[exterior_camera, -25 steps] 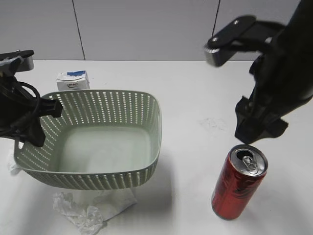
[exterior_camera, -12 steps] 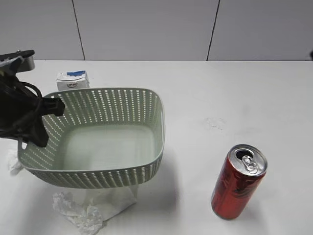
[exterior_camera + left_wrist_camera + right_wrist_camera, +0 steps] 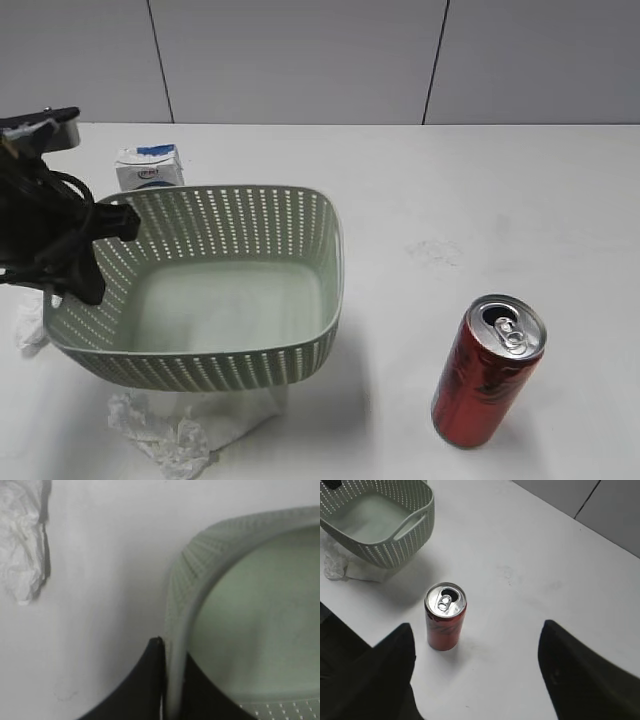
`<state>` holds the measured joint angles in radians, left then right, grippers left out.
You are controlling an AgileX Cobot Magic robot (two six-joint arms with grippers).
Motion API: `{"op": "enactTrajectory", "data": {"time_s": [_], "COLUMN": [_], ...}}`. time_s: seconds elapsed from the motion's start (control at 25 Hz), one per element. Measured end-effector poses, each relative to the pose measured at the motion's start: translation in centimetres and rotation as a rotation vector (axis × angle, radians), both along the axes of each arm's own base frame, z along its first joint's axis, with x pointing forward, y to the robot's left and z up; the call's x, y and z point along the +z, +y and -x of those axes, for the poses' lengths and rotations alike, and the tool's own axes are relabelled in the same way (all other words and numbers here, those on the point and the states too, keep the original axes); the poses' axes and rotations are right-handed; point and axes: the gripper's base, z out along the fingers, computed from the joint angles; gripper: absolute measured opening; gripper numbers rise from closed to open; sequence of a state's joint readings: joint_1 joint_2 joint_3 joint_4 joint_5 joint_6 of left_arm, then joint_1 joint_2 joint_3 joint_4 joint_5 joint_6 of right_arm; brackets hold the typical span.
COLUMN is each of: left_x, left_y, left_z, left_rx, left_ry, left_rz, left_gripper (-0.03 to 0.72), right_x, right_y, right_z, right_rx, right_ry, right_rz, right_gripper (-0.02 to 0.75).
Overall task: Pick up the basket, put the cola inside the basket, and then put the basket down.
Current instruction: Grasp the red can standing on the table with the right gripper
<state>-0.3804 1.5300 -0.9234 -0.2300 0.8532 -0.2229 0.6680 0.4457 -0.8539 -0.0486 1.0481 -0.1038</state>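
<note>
Hanging tilted above the table [image 3: 480, 180], the basket [image 3: 215, 290] is pinched at its left rim by the left gripper [image 3: 167, 670], so a slip or further tipping could be caused by that single-edge hold. The can [image 3: 445, 615] stands well apart to the right and could be toppled if clipped by the spread right gripper [image 3: 475, 675] high above it.

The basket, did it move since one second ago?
Yes. The basket shifted slightly right, toward the cola, and its rim tilted, judged against the milk carton.
</note>
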Motion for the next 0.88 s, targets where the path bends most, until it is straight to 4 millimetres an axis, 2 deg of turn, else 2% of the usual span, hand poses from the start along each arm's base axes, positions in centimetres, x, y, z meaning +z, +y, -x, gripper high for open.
{"op": "enactTrajectory", "data": {"time_s": [0.24,0.36,0.48,0.56,0.88], "left_x": [0.2,0.1,-0.1,-0.1,-0.1], "left_y": [-1.5,-1.5,-1.5,-1.5,-1.3], "left_z": [0.0,-0.1,-0.1,0.1,0.1], "left_rx": [-0.047,-0.047,-0.049,-0.053,-0.065], "left_ry": [-0.012,-0.014,-0.002,0.013,0.013], "left_rz": [0.007,0.006,0.0,-0.004,-0.024], "left_gripper": [-0.004,-0.004,-0.004,-0.004,-0.004], "right_x": [-4.0,-6.9,-10.0,-10.6,-10.9], "right_y": [-2.9,-3.3,-2.9,-2.7,-2.6], "right_z": [3.7,4.3,3.7,3.4,3.1], "right_rx": [-0.002,-0.013,-0.027,-0.029,-0.039], "right_ry": [-0.124,-0.119,-0.052,-0.05,-0.062], "right_rz": [-0.108,-0.131,-0.105,-0.108,-0.106], "right_gripper": [0.583,0.583,0.583,0.583,0.583]}}
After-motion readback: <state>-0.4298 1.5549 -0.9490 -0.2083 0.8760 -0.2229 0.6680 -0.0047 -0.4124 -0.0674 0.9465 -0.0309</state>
